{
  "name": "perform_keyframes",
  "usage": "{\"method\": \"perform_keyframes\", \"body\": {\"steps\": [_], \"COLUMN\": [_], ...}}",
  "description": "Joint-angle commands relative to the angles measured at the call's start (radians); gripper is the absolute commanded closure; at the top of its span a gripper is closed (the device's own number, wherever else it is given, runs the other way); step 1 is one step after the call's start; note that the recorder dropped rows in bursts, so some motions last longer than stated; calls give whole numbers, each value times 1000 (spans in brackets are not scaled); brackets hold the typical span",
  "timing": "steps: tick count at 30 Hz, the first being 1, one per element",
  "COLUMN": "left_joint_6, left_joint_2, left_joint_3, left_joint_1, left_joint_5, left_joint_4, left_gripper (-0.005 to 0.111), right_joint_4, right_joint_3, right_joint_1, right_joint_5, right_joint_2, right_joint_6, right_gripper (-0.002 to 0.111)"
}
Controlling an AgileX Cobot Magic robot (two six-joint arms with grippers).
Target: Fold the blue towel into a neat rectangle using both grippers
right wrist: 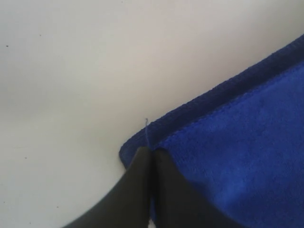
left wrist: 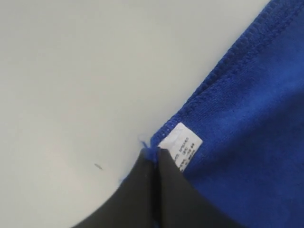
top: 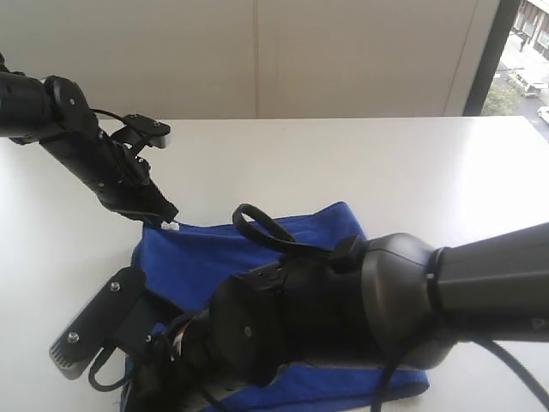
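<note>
The blue towel (top: 193, 257) lies on the white table, much of it hidden under the big right arm in the exterior view. My left gripper (top: 169, 218) is shut on the towel's far left corner, right beside the small white tag (left wrist: 181, 145). The left wrist view shows the towel (left wrist: 247, 123) with its black fingertips (left wrist: 164, 159) pinched together on the stitched corner. My right gripper (right wrist: 150, 153) is shut on another corner of the towel (right wrist: 237, 147), where a second layer of cloth shows underneath. That gripper is hidden in the exterior view, low at the front left.
The white table (top: 343, 163) stretches behind and to the right of the towel. A pale wall stands behind it, with a window strip (top: 519, 51) at the far right. The right arm (top: 369, 300) reaches across the front, over the towel.
</note>
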Motion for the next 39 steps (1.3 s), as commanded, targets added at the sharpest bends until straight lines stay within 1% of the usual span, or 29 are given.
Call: {"method": "perform_keyframes", "body": {"steps": [1,2,8,11,18,20,21,23,24,25,26,27,28,30,33,39], "left_joint_6": [-42,-77,-82,-121,-133,-136,-143,-153,-156,-159,-169,-180,-188,-190,-190,-190], "left_joint_2": [-12,-12,-12,-12,-12,-12,-12,-12,-12,-12,-12,-12,-12,-12,-12,-12], "left_joint_3": [0,0,0,0,0,0,0,0,0,0,0,0,0,0,0,0], "left_joint_1": [3,3,3,3,3,3,3,3,3,3,3,3,3,3,3,3], "left_joint_5": [22,27,50,51,56,56,56,56,56,56,58,65,76,90,99,99], "left_joint_4": [48,92,135,179,194,199,204,214,222,228,245,263,281,295,295,315], "left_gripper": [107,107,107,107,107,107,107,107,105,101,94,87,79,70,63,58], "right_joint_4": [12,14,20,20,28,28,30,33,38,38,38,38,37,35,19,5], "right_joint_3": [-1,-1,-1,-1,-3,-3,-3,-3,-3,-3,-3,-5,-11,-11,-11,-11], "right_joint_1": [26,36,45,45,46,49,53,66,75,81,88,88,88,87,85,64], "right_joint_5": [0,-2,-11,-1,24,47,52,50,35,24,4,4,8,8,2,8], "right_joint_2": [11,16,18,18,27,46,51,62,64,64,64,64,58,41,3,-55], "right_joint_6": [-9,-9,-9,-9,-10,-10,-15,-20,-20,-20,-20,-20,-20,-20,-20,-12], "right_gripper": [108,108,108,108,108,103,98,82,63,54,47,47,48,48,48,48]}}
